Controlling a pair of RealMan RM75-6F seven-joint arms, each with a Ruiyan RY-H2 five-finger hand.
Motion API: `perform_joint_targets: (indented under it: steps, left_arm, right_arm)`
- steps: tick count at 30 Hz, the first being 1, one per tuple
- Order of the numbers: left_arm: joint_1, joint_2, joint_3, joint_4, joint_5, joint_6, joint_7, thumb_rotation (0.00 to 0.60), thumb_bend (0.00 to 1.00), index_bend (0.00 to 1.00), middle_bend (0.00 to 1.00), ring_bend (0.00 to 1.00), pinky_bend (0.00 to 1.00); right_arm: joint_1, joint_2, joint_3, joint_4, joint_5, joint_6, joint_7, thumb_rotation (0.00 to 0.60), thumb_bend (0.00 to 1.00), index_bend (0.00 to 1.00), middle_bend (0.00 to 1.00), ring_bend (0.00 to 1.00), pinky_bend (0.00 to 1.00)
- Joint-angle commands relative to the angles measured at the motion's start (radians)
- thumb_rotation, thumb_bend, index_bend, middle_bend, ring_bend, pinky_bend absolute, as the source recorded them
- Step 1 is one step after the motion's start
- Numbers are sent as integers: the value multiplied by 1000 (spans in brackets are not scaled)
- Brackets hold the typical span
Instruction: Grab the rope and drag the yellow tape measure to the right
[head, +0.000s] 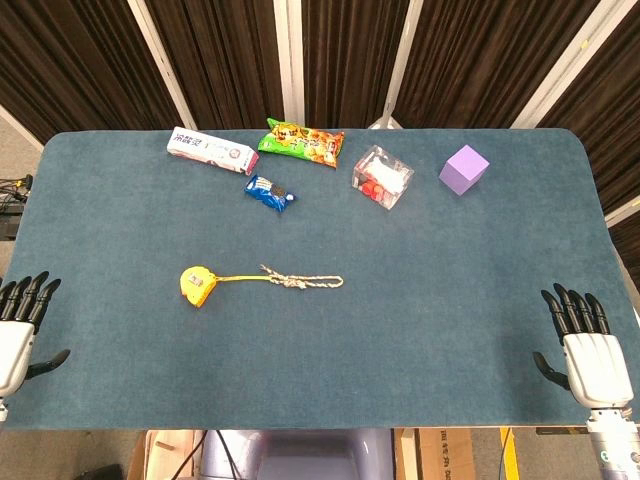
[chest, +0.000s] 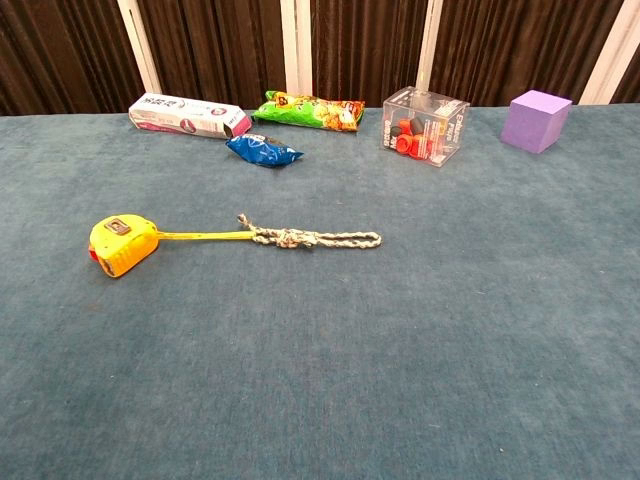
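Head view: yellow plastic tape measure (head: 198, 284) lies left of centre on the blue felt desk (head: 420, 330), its braided pale rope (head: 303, 281) trailing rightward along the desk's long axis. Left robot hand (head: 20, 325) and right robot hand (head: 585, 345) rest at the near corners, fingers spread, holding nothing. Rope's free end points toward the right hand, well apart; left hand sits nearer the tape body.

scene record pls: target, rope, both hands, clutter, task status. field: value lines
target: yellow tape measure, left of table centre, short yellow blade pulled out
rope: braided beige rope tied to the blade tip, lying flat, running right
left hand: open, at the table's left edge, holding nothing
right hand: open, at the right edge, holding nothing
clutter: white toothpaste box, green snack bag, blue wrapper, clear plastic box, purple cube, along the far side
status: rope not yet grabbed
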Motion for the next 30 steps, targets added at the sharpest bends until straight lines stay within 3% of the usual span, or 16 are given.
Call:
perform_joint_targets:
  steps: [1, 30]
  left_arm:
    - [-1, 1, 1, -1, -1, -3, 2, 600, 0, 0, 0, 0, 0]
    - [2, 17, 4, -15, 3, -1, -38, 600, 0, 0, 0, 0, 0]
  right_arm:
    - [0, 0, -1, 0, -1, 0, 2, 600, 291, 0, 0, 0, 0]
    - [13, 2, 1, -13, -6, -17, 47, 600, 290, 0, 0, 0, 0]
